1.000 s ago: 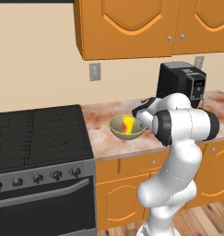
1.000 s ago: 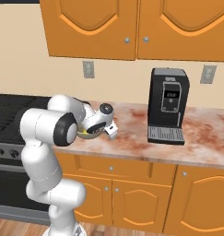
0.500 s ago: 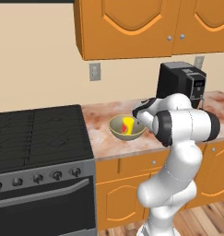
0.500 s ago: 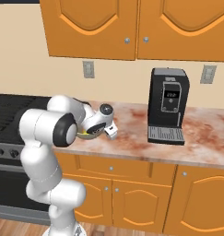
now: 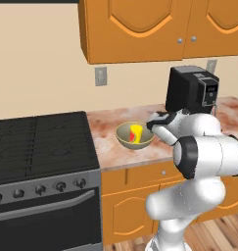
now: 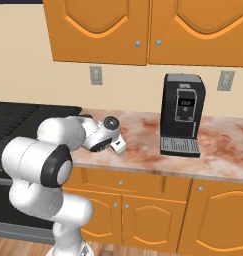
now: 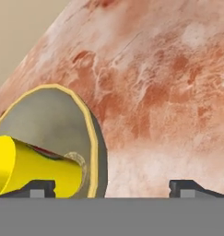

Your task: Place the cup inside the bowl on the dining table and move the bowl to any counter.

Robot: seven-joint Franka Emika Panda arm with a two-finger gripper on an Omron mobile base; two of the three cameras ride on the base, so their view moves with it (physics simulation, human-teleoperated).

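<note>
The olive-tan bowl (image 5: 127, 142) rests on the marble counter (image 5: 108, 147) between the stove and the coffee machine. The yellow cup (image 5: 136, 133) with its red mark lies tilted inside it. My gripper (image 5: 153, 125) is at the bowl's right rim, low over the counter, and stands open with nothing in it. In the hand view the bowl (image 7: 49, 115) fills the lower left with the cup (image 7: 35, 166) lying in it. One fingertip (image 7: 37, 186) is over the bowl's inside, the other (image 7: 191, 186) over bare counter (image 7: 168, 92). The dining table is out of view.
A black coffee machine (image 5: 191, 93) (image 6: 183, 115) stands on the counter just right of the arm. A black stove (image 5: 42, 147) (image 6: 23, 117) adjoins the counter on the left. Orange wall cabinets (image 5: 140, 24) hang overhead. Bare marble (image 6: 143, 145) lies between the hand and the machine.
The fingers have spread apart at the bowl's rim. The arm has moved; the bowl and the cup have stayed where they were.
</note>
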